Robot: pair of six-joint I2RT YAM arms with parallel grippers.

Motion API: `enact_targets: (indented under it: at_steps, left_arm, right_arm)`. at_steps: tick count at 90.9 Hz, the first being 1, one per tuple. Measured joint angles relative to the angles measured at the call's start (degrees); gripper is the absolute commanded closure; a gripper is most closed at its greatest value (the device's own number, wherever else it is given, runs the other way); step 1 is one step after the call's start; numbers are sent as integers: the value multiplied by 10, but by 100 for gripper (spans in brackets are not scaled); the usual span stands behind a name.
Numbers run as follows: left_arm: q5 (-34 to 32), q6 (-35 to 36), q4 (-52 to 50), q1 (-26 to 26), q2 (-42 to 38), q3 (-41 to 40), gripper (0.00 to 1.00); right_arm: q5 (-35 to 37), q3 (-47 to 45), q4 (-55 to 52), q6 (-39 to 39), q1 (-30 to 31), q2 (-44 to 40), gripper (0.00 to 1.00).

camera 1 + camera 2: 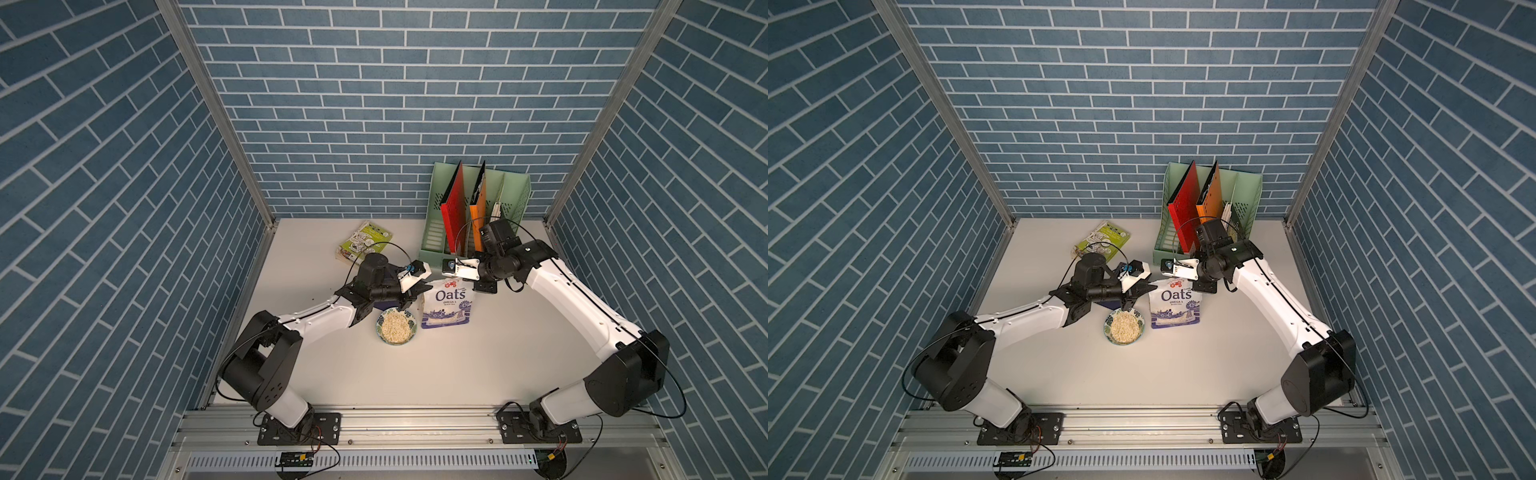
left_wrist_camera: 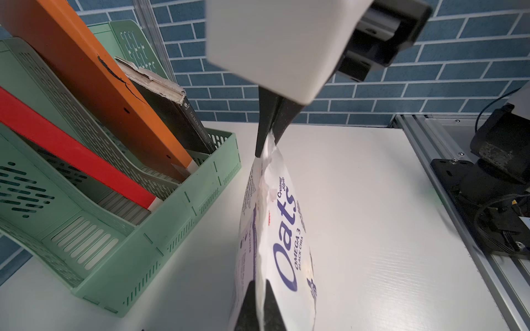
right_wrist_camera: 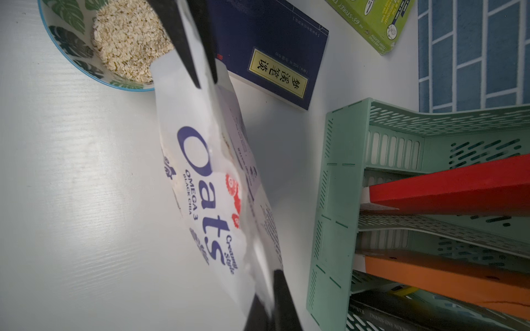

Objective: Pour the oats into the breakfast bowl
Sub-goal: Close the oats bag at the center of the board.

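Note:
The white oats pouch [image 1: 448, 305] stands upright at mid-table, its "Oats" print facing the front. My left gripper [image 1: 412, 300] is shut on the pouch's top corner nearest the bowl; in the left wrist view its jaws [image 2: 260, 283] pinch the pouch edge [image 2: 286, 229]. My right gripper [image 1: 476, 286] is shut on the opposite top corner, with the pouch film [image 3: 206, 172] between its jaws [image 3: 269, 286]. The leaf-patterned breakfast bowl [image 1: 380, 322] sits just left of the pouch, holding a heap of pale oats [image 1: 395, 328]. Bowl [image 3: 68, 37] and oats [image 3: 129, 40] also show in the right wrist view.
A green file rack [image 1: 515, 187] with red and orange folders stands at the back right, close behind the right arm. A green picture book [image 1: 365, 245] lies at the back left. A dark blue book [image 3: 272, 43] lies flat behind the bowl, under the left wrist.

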Motion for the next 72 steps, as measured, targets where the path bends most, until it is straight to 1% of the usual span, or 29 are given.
enact_targets:
  at_steps: [5,10,13,18,20,28,29,31,34,41,50,68,72]
  left_arm:
    - [0,0,0,0,0,0,100]
    - [-1,0,0,1,0,0,100]
    - [-1,0,0,1,0,0,100]
    - [-1,0,0,1,0,0,100]
    - [-1,0,0,1,0,0,100]
    - [-2,0,-1,1,0,0,100]
    - [-2,0,-1,1,0,0,100]
    - [-2,0,-1,1,0,0,99]
    - [-2,0,-1,1,0,0,91]
    - [-4,2,-1,1,0,0,69]
    - [-9,1,-3,2,-2,0,52]
    - [-29,1,-10,6,-33,-2,32]
    - [-37,-2,-9,8,-50,-8,29]
  right_arm:
    - [1,-4,2,-3,-4,-4,77]
    - [3,-8,4,0,-12,-10,75]
    - [4,-10,5,0,-18,-15,79]
    - [5,-12,5,1,-24,-21,94]
    - [5,-13,6,-2,-26,-23,99]
    - [3,-16,5,0,-29,-28,100]
    - [3,-16,6,0,-29,-28,98]
    - [3,-17,6,0,-29,-29,89]
    - [2,-18,6,1,-30,-30,78]
    - [-1,-20,9,2,-34,-33,65]
    - [-11,-21,12,3,-46,-42,54]
    - [-52,-26,30,28,-96,-87,38]
    - [-61,-36,45,37,-110,-104,33]
